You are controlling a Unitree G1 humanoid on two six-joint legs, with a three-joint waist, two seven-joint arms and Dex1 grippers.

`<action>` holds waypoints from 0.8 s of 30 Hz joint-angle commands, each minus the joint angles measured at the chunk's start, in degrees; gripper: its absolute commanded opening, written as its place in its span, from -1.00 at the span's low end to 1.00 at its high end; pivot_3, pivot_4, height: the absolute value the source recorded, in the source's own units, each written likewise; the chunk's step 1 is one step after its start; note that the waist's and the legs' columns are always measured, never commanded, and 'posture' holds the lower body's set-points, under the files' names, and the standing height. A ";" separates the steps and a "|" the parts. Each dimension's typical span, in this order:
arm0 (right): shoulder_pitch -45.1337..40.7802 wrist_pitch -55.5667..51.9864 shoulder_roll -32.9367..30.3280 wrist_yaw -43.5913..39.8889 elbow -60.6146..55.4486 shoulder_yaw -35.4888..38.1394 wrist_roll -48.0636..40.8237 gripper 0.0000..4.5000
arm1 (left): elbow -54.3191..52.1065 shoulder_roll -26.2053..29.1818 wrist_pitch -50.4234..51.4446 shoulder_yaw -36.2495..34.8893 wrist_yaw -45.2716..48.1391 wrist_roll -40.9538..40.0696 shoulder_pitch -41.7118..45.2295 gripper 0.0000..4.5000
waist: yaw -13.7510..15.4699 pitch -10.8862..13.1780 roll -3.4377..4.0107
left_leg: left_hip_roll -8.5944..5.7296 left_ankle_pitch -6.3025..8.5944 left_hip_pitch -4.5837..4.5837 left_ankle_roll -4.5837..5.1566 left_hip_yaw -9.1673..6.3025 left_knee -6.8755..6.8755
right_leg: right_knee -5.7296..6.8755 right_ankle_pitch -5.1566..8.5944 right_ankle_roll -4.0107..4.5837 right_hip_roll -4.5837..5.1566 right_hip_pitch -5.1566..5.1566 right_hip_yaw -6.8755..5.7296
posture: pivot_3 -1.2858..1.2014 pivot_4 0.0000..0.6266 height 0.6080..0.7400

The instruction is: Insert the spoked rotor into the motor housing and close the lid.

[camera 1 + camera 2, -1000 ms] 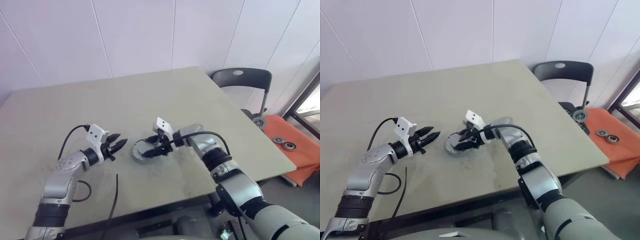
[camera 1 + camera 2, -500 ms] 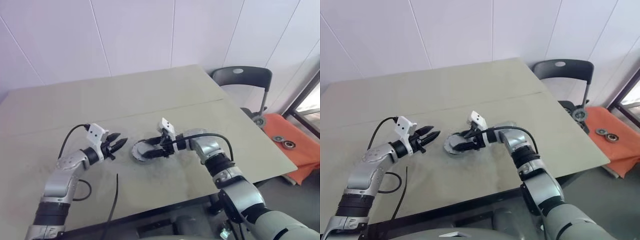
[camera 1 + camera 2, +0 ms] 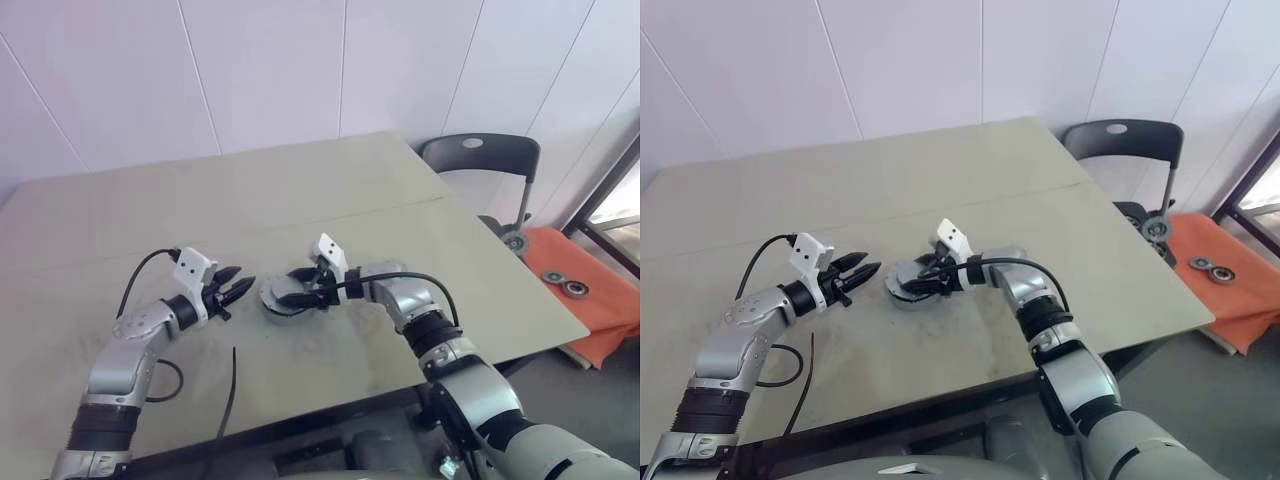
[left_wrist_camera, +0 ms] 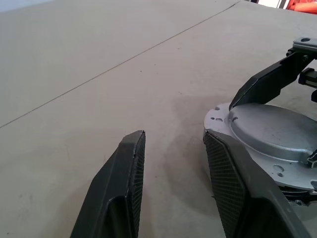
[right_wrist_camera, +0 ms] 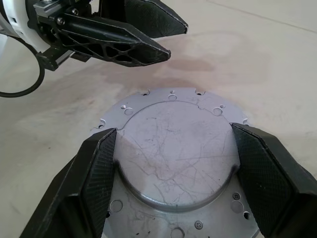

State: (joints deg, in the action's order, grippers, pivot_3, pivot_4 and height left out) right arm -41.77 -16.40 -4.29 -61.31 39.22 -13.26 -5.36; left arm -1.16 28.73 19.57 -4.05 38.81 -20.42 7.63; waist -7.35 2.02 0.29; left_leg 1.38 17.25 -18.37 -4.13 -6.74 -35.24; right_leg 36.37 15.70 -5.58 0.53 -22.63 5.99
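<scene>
While the right claw (image 3: pixel 923 284) grips the lid (image 5: pixel 176 158) by its raised round centre, one black webbed finger at each side, that scratched grey metal disc with small holes around its flat rim sits near the middle of the pale, smooth counter (image 3: pixel 330 190). The left claw (image 3: pixel 236 284) hangs just beside the lid with its ribbed black fingers apart and nothing between them. The head views show a black chair (image 3: pixel 478 160) and an orange mat (image 3: pixel 590 300) past the counter's right corner, whereas the right wrist view reveals the scratches on the lid.
</scene>
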 commanded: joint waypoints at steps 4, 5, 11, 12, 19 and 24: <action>-0.65 2.73 1.07 2.38 1.14 -0.72 1.28 0.42 | -1.05 0.43 -0.35 -0.73 0.25 0.20 1.07 -0.11 | 0.08 0.00 -0.01 | 0.00 0.00 0.00 0.00 0.00 0.00 | 0.00 0.00 0.00 0.00 0.00 0.00 | 0.03 -1.00 1.00; -0.74 3.11 1.05 2.39 1.45 -0.83 1.47 0.42 | -0.89 0.42 -0.39 -0.71 0.25 0.25 1.16 -0.11 | 0.07 0.00 -0.01 | 0.00 0.00 -0.01 0.00 0.00 0.00 | 0.00 0.00 0.00 0.00 0.00 0.00 | 0.03 -1.00 1.00; -0.63 5.46 0.55 2.20 2.58 -1.83 3.01 0.42 | -0.72 0.35 -0.58 -0.81 0.18 0.29 1.16 -0.11 | 0.06 0.00 -0.01 | 0.00 0.00 0.00 0.00 0.00 0.01 | -0.01 -0.01 0.00 0.00 0.00 0.00 | 0.03 -1.00 1.00; -0.57 5.72 0.38 1.73 2.60 -2.12 3.27 0.42 | -0.74 0.34 -0.63 -0.83 0.15 0.30 1.14 -0.11 | 0.06 0.00 -0.01 | 0.00 0.00 0.00 0.00 0.00 0.00 | 0.00 -0.01 0.00 0.00 0.00 0.01 | 0.03 -1.00 1.00; 0.47 5.34 -1.77 -4.68 1.39 -4.66 3.66 0.42 | -0.72 0.17 -0.86 -0.81 -0.06 0.46 1.06 -0.11 | 0.26 0.00 -0.02 | 0.00 0.00 0.00 0.00 0.00 0.00 | -0.01 -0.01 0.00 0.01 0.03 0.00 | 0.03 -1.00 1.00; -0.21 4.73 -2.06 -5.17 1.84 -4.39 3.54 0.42 | -0.68 0.03 -0.93 -0.90 -0.29 0.58 1.04 -0.11 | 0.36 0.00 -0.02 | 0.00 0.00 -0.03 0.00 0.00 0.02 | -0.06 -0.05 0.05 0.03 0.03 0.00 | 0.03 -1.00 1.00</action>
State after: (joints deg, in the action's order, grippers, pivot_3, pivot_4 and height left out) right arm -42.21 -10.46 -6.58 -65.54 40.16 -16.26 -2.42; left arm -1.13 28.65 19.50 -4.05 38.64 -20.06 7.64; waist -6.99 2.02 0.27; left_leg 1.38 17.25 -18.40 -4.13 -6.74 -35.21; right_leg 36.31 15.64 -5.50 0.56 -22.60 5.99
